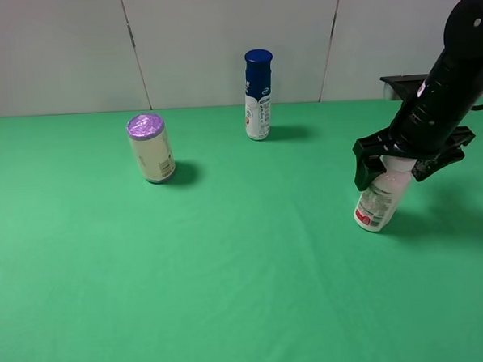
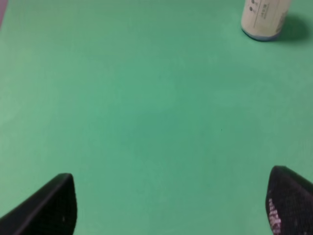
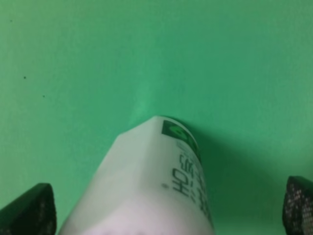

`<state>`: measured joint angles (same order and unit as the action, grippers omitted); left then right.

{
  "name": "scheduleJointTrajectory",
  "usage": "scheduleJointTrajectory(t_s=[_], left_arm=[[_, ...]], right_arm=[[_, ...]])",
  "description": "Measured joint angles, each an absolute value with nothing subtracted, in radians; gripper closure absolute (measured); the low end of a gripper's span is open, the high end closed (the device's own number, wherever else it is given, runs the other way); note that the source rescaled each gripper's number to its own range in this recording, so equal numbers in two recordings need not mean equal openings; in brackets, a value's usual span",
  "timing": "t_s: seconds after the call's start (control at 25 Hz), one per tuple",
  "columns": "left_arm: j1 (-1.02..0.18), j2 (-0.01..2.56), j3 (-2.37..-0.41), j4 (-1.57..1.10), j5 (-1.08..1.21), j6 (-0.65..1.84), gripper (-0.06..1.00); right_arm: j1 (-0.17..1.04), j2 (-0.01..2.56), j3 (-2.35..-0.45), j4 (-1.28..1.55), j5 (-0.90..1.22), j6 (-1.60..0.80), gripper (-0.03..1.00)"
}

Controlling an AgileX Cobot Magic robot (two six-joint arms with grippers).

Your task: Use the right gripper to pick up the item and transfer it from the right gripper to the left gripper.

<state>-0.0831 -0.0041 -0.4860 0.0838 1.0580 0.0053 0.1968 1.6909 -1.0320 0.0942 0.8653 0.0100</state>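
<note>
Exterior high view, table as clock face:
- White bottle (image 1: 378, 200), red band near base, stands on green cloth (image 1: 231, 295) at 3 o'clock, top leaning toward 1 o'clock.
- Right gripper (image 1: 393, 175) over bottle cap, jaws spread wide, one each side. Right wrist view shows a gap at each fingertip, nothing clamped.
- Left gripper (image 2: 171, 210) seen only in own wrist view: jaws apart, bare cloth between.
- Purple-lidded can (image 1: 151, 148) at 10 o'clock.
- Blue-capped bottle (image 1: 258, 95) at 12 o'clock.
</note>
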Motion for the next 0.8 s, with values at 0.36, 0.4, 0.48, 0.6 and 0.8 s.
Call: scheduleJointTrajectory(t_s=[0.36,0.4,0.48,0.6,0.8], left_arm=[[-0.083,-0.004,-0.486,0.084,1.058,0.005,0.41],[-0.083,-0.004,-0.486,0.084,1.058,0.005,0.41],[-0.083,-0.004,-0.486,0.084,1.058,0.005,0.41],[-0.083,-0.004,-0.486,0.084,1.058,0.005,0.41],[-0.083,-0.004,-0.486,0.084,1.058,0.005,0.41]], right_arm=[[0.197,1.691,-1.032,0.094,0.855,0.011,0.08],[0.197,1.691,-1.032,0.094,0.858,0.011,0.21],[0.197,1.691,-1.032,0.103,0.868,0.012,0.54],[0.199,1.691,-1.035,0.117,0.874,0.02,0.9],[0.199,1.691,-1.035,0.11,0.875,0.031,0.91]])
